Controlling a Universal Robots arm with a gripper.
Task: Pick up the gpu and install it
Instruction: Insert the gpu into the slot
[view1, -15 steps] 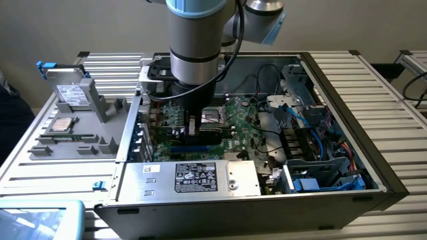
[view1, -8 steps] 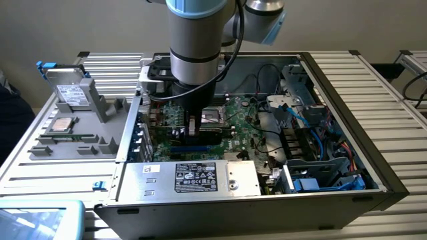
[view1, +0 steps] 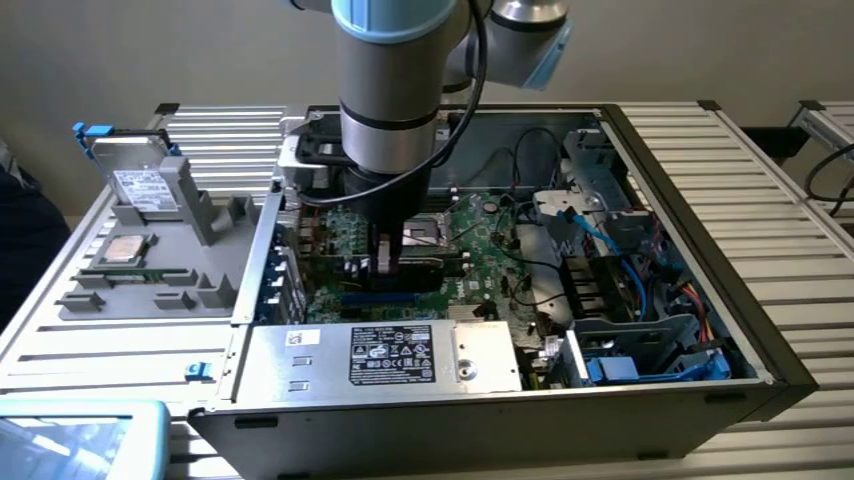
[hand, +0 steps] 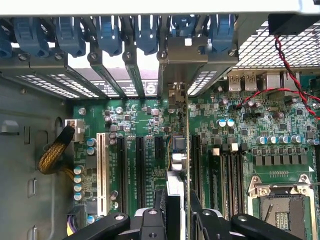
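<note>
The gpu (hand: 186, 150) stands on edge over the green motherboard (hand: 145, 120), seen edge-on as a thin line running toward the case's rear slot openings, where its silvery bracket (hand: 175, 95) sits. My gripper (hand: 182, 212) is shut on the card's near end, with one black finger on each side of it. In the exterior view the arm reaches straight down into the open computer case (view1: 667, 150). There the gripper (view1: 384, 262) sits low over the motherboard, and the dark card (view1: 416, 264) lies just above the expansion slots.
A grey parts tray (view1: 134, 290) at the exterior view's left holds a silver hard drive (view1: 140, 185). The power supply (view1: 387, 355) fills the case's near side. Blue and black cables (view1: 601, 230) crowd the exterior view's right. Blue slot clips (hand: 107, 35) line the rear, and the CPU socket (hand: 282, 200) lies beside the slots.
</note>
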